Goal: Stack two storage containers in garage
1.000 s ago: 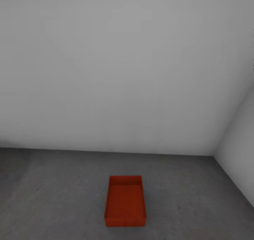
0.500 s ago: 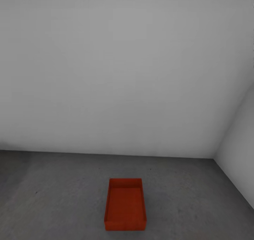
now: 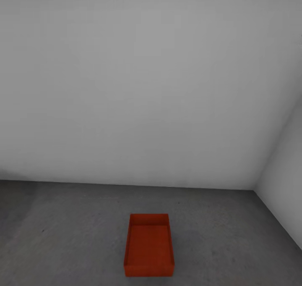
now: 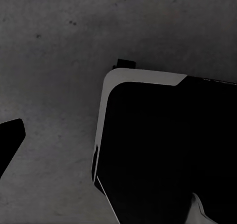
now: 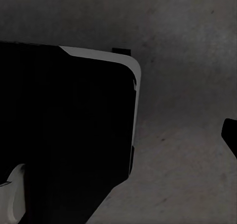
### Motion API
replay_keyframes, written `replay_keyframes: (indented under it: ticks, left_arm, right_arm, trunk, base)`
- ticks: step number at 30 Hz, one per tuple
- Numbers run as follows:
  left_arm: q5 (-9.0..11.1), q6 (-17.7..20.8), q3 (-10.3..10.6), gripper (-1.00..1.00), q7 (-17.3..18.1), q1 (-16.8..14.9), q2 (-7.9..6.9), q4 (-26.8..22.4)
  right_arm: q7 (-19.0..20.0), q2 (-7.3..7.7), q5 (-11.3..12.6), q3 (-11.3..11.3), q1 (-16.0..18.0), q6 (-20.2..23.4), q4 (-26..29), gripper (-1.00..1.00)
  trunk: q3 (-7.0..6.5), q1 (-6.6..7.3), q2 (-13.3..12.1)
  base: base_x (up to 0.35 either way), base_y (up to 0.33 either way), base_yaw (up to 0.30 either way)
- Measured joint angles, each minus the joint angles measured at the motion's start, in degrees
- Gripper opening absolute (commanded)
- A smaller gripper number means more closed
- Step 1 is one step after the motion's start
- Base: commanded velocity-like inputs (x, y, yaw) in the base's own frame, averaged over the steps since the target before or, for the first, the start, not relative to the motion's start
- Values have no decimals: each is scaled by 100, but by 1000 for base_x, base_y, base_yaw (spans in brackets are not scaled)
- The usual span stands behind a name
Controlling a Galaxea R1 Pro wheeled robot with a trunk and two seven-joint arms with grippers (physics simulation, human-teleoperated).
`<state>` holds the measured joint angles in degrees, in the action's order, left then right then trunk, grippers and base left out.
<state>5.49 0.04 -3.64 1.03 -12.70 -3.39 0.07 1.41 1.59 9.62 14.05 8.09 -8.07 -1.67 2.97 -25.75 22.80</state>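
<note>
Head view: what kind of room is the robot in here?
Probably a garage or a similar bare utility room: a rough dark grey concrete floor, plain grey-white walls meeting in a corner at the right, and no furniture, just one orange-red bin standing open on the floor.

In both wrist views the robot's base [image 4: 168,150] is a broad black slab with rounded corners and a pale grey-white rim [image 5: 98,55]. A black fingertip sliver [image 4: 10,140] edges the picture.
</note>
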Motion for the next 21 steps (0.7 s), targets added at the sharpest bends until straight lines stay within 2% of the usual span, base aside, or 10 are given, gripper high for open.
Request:
replay_keyframes:
  ticks: [12,21]
  left_arm:
    - [0,-4,0,100,0,0,1,0]
    - [-1,-4,0,100,0,-1,2,1]
  right_arm:
    - [-6,0,3,-7,0,-34,0,100]
    - [1,-8,14,-11,-1,-47,0,100]
  trunk:
    - [0,0,0]
    - [0,0,0]
  base:
    - [0,0,-6]
    - [0,0,-198]
